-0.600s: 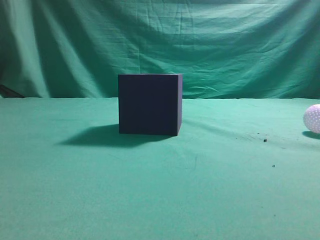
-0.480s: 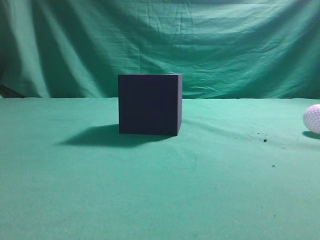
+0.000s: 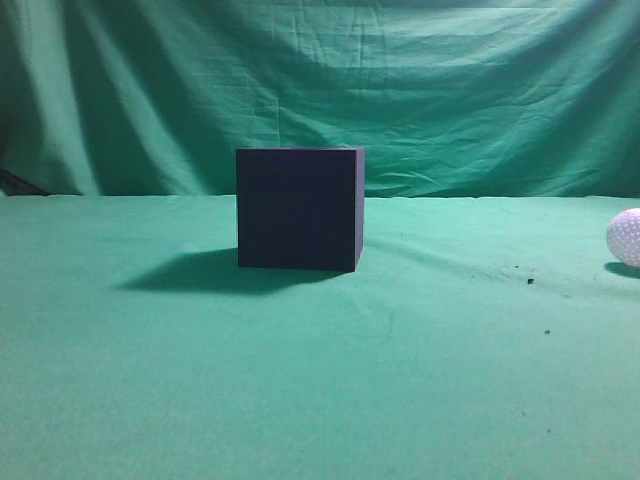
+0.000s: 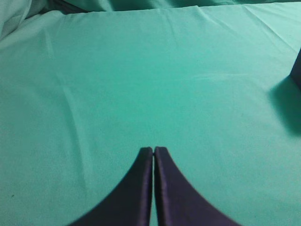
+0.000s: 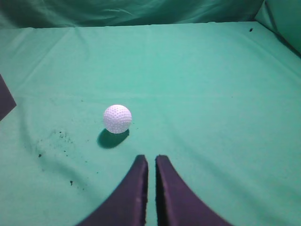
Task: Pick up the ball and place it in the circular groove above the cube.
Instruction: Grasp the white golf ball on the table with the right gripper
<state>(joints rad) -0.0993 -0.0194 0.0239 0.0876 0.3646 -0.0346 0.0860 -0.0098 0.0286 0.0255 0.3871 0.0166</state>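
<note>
The dark navy cube point(image 3: 299, 208) stands on the green cloth at the middle of the exterior view; its top is not visible. Its corner shows at the right edge of the left wrist view point(image 4: 297, 70) and at the left edge of the right wrist view point(image 5: 5, 100). The white dimpled ball point(image 3: 625, 237) lies at the far right edge of the exterior view. In the right wrist view the ball point(image 5: 117, 118) lies ahead and left of my right gripper point(image 5: 151, 159), which is shut and empty. My left gripper point(image 4: 153, 150) is shut and empty over bare cloth. Neither gripper shows in the exterior view.
A green cloth covers the table point(image 3: 320, 380) and hangs as a backdrop point(image 3: 400, 90). Small dark specks point(image 3: 530, 281) lie on the cloth right of the cube and left of the ball in the right wrist view point(image 5: 56, 136).
</note>
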